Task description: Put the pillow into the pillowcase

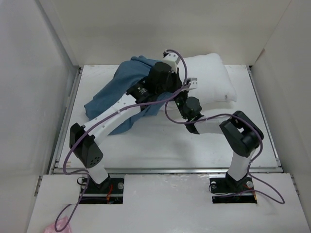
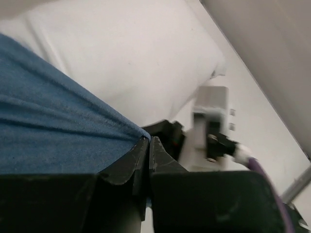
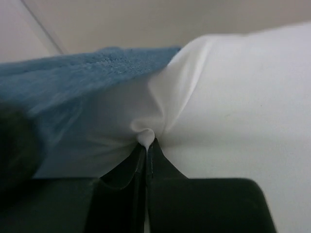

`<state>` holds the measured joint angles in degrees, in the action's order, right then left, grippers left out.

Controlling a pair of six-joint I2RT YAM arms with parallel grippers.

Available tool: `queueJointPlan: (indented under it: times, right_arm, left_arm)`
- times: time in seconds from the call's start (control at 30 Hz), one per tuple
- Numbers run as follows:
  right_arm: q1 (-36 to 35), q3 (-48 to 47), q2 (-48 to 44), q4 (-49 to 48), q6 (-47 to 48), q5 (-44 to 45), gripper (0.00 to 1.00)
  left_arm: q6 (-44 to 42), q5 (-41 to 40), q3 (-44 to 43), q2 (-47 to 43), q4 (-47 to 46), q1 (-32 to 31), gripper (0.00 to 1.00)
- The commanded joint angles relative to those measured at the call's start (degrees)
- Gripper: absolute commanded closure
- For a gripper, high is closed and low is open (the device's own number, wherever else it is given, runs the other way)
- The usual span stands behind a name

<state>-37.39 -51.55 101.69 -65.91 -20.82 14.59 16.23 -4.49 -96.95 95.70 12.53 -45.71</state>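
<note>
Two pinches: my left claw (image 2: 148, 141) clamps the pillowcase (image 2: 53, 131), my right claw (image 3: 146, 145) clamps the pillow (image 3: 243, 97) just ahead; I'd draw cloth over that pinch slowly.

One white pillow (image 1: 214, 80), one blue pillowcase (image 1: 114, 90) and two robot arms, left arm (image 1: 116, 114) and right arm (image 1: 241, 133), on one table (image 1: 160, 145).

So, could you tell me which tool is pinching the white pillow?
The right tool, shut on a fold of the plump white pillow; the left tool clamps the limp blue fabric pillowcase.
</note>
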Motion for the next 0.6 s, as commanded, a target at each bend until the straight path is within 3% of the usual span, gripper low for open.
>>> queueJointPlan:
  times: [0.0, 0.17, 0.2, 0.23, 0.3, 0.37, 0.47, 0.53, 0.57]
  right_arm:
    - [-2.08, -1.54, 3.94, -17.05, -8.70, 1.84, 1.00]
    - [-2.08, 4.60, 6.59, -27.68, -12.23, -1.65, 1.00]
    - [-2.08, 7.40, 5.63, -28.65, -12.23, -3.15, 0.94]
    - [-2.08, 8.65, 3.36, -27.96, -12.23, -4.47, 0.77]
    - [-2.08, 10.58, 0.19, -24.46, -12.23, -9.02, 0.54]
    - [-1.55, 12.43, -5.50, -15.10, -10.92, -10.89, 0.38]
    - [-1.55, 13.76, -14.28, -2.09, -8.81, -9.41, 0.28]
    - [-1.55, 14.37, -18.96, 5.40, -5.82, -5.13, 0.05]
    - [-1.55, 12.46, -21.25, 10.23, -5.12, -3.36, 0.01]
  left_arm:
    - [6.70, 15.57, 4.21, -2.09, -3.39, -5.88, 1.00]
    - [9.60, 7.32, 10.45, -2.62, -4.89, -5.36, 1.00]
    - [11.35, 6.52, 11.33, -2.62, -4.89, -4.48, 1.00]
    - [12.50, 6.51, 12.73, -2.10, -5.50, -1.69, 1.00]
    - [14.09, 3.97, 13.27, -1.31, -5.50, 1.05, 1.00]
    - [14.80, 1.43, 13.27, 0.09, -5.50, 4.92, 1.00]
    - [16.11, -1.21, 11.26, 1.50, -3.58, 9.48, 1.00]
    - [16.72, -0.52, 11.25, 1.51, -3.57, 11.25, 1.00]
    - [16.73, 0.35, 11.25, 0.98, -5.14, 11.78, 1.00]
